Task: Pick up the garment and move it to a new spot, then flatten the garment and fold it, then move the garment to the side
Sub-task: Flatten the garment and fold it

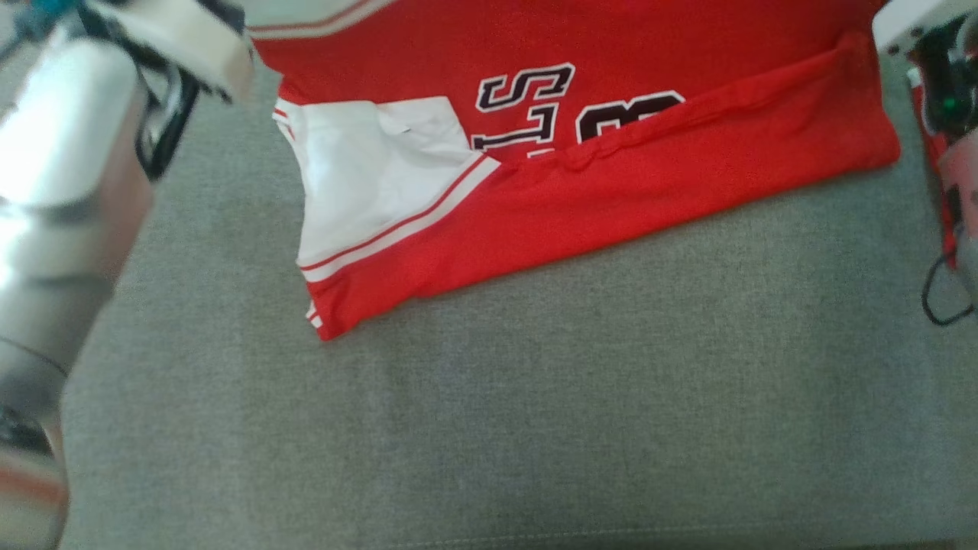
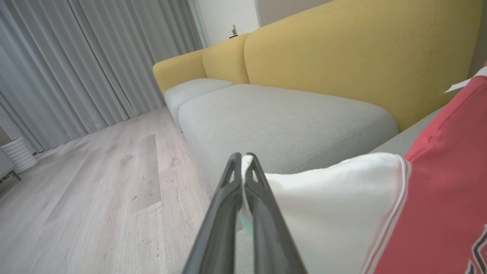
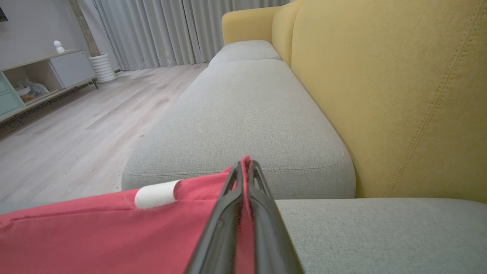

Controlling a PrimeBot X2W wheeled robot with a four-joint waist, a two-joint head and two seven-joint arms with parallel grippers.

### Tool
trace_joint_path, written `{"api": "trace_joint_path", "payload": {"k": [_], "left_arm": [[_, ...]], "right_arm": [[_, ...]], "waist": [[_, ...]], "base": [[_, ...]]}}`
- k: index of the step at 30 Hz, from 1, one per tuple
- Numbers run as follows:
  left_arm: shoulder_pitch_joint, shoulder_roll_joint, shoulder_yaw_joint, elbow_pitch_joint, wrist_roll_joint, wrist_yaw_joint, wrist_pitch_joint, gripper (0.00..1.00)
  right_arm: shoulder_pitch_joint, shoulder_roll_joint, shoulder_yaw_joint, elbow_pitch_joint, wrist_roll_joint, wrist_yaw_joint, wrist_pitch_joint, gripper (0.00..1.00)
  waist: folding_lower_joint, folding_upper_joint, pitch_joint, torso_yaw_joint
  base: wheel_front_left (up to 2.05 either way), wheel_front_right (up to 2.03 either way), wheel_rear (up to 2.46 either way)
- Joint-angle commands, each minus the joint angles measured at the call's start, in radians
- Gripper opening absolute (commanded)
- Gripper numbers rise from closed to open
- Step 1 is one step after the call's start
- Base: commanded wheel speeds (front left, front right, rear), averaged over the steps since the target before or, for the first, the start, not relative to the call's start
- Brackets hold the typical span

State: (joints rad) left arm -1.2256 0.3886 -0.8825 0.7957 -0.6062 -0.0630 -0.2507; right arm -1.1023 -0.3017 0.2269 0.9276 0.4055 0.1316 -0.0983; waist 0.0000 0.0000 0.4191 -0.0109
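Grip noted: left gripper (image 2: pixel 242 158) pinched jersey (image 1: pixel 688 179) at white panel, right gripper (image 3: pixel 243 166) at red edge. Uneven pull could slip thin cloth free, collapsing the fold.

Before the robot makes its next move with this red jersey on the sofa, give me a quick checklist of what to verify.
1. Left gripper shut on the garment's white panel: ok.
2. Right gripper shut on red fabric: ok.
3. Folded flap lying smooth: not ok, its edge is rumpled and slanted across the lettering.
4. Room on the grey cushion in front of the garment: ok.
5. Garment's far edge: cannot tell, cut off at the head view's top.
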Motion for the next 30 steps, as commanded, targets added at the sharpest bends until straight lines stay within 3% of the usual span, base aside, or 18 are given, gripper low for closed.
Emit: {"api": "trace_joint_path", "payload": {"k": [1,8,14,22,30], "left_arm": [[-0.01,0.033,0.022,-0.014,0.006,-0.004,-0.007,0.0],[0.121,0.045,-0.014,-0.044,0.002,-0.031,-0.01,0.0],[0.236,0.088,-0.055,-0.106,-0.014,-0.041,0.028,0.0],[0.399,0.166,-0.125,-0.256,-0.08,-0.054,0.199,0.0],[0.465,0.214,-0.159,-0.393,-0.148,-0.057,0.349,0.0]], "right_arm": [[0.017,-0.019,0.012,-0.022,0.017,-0.001,-0.008,0.0],[0.126,-0.069,0.075,-0.007,0.088,-0.001,0.007,0.0],[0.223,-0.121,0.166,-0.025,0.145,-0.001,0.069,0.0],[0.313,-0.208,0.297,-0.046,0.181,-0.001,0.157,0.0],[0.323,-0.283,0.413,-0.046,0.14,-0.001,0.197,0.0]], "waist": [[0.0,0.0,-0.019,0.013],[0.0,0.0,-0.09,0.042],[0.0,0.0,-0.134,0.045],[0.0,0.0,-0.169,0.038],[0.0,0.0,-0.166,0.035]], "base": [[0.0,0.0,0.0],[0.0,0.0,0.0],[0.0,0.0,0.0],[0.0,0.0,0.0],[0.0,0.0,0.0]]}}
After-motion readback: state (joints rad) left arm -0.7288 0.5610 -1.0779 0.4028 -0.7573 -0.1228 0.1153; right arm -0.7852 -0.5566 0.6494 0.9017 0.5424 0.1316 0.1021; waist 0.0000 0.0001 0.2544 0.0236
